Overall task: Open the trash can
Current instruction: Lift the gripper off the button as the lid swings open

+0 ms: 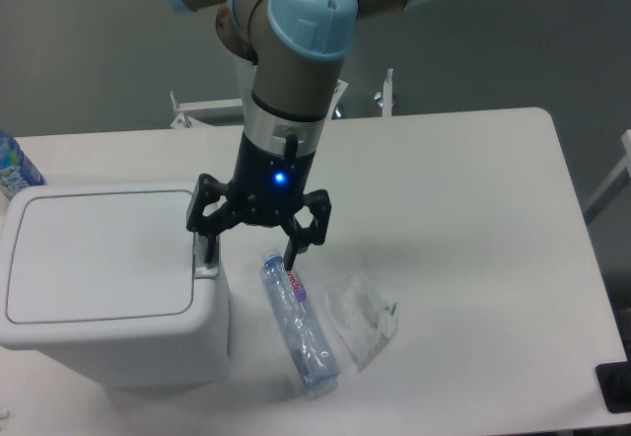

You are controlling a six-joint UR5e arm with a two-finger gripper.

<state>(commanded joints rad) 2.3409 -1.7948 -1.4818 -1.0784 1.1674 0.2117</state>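
Trash can (104, 288), lid flat, long axis left-right, claw (248, 252) spread

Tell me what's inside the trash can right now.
Can't tell: the trash can has its flat lid down, covering the interior. Only the gripper shows at its right rim, one finger over the button area.

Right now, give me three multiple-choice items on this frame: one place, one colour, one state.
1. Where does the clear plastic bottle lie?
A. on the bin lid
B. on the table right of the bin
C. in the gripper

2. What colour is the large boxy plastic trash can?
A. white
B. black
C. green

3. How is the trash can's flat lid?
A. removed
B. raised upright
C. shut flat

Answers: 1 B, it lies flat beside the bin; 2 A, body and lid are white; 3 C, it sits flush while the black two-finger gripper stands open at the bin's right rim.
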